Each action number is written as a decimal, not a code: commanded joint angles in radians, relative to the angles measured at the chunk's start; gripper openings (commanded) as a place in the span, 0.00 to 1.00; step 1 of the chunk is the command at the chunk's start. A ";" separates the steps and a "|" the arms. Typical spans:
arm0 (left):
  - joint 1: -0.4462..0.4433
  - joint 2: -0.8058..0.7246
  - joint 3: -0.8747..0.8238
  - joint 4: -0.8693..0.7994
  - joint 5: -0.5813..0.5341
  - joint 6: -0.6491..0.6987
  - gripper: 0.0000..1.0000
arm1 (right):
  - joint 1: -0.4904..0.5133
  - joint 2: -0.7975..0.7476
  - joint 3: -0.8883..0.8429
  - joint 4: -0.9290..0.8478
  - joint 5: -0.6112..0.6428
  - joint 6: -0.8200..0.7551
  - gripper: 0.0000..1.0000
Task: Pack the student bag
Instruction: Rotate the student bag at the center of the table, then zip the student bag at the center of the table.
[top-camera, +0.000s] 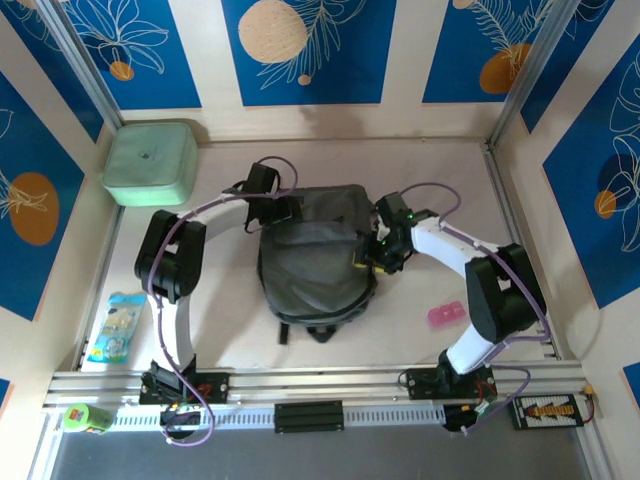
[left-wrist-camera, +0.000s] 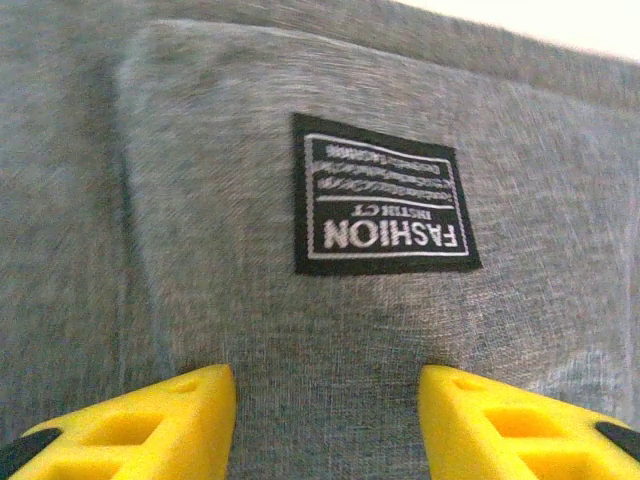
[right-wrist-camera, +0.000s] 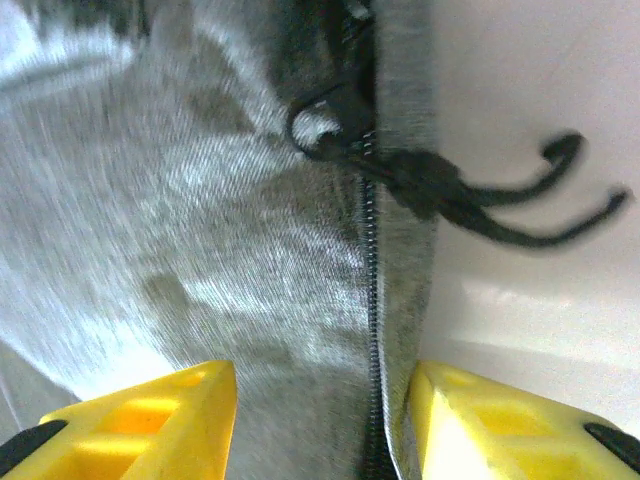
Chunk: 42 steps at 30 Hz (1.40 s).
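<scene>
The bag (top-camera: 315, 255) lies at the centre of the top view, between both arms. The left wrist view shows the left gripper (left-wrist-camera: 322, 388) open, yellow fingers apart over grey fabric, with a black label (left-wrist-camera: 385, 197) reading FASHION upside down. The right gripper (right-wrist-camera: 322, 388) is open too, its fingers either side of the zipper (right-wrist-camera: 370, 300) at the bag's edge. Black pull cords (right-wrist-camera: 520, 205) trail onto the table (right-wrist-camera: 530, 330). From above, a mint box (top-camera: 150, 162) sits upper left, a pink item (top-camera: 446, 315) lower right and a packet (top-camera: 115, 327) lower left.
</scene>
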 joint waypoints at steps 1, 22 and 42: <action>0.005 -0.010 0.081 -0.106 0.011 0.048 0.53 | 0.002 -0.085 -0.027 0.035 -0.031 0.095 0.50; 0.000 -0.257 -0.291 0.041 0.113 -0.207 0.50 | -0.045 0.297 0.520 -0.008 -0.234 -0.111 0.49; 0.000 -0.183 -0.291 -0.016 0.038 -0.196 0.42 | -0.026 0.401 0.573 -0.093 -0.231 -0.166 0.10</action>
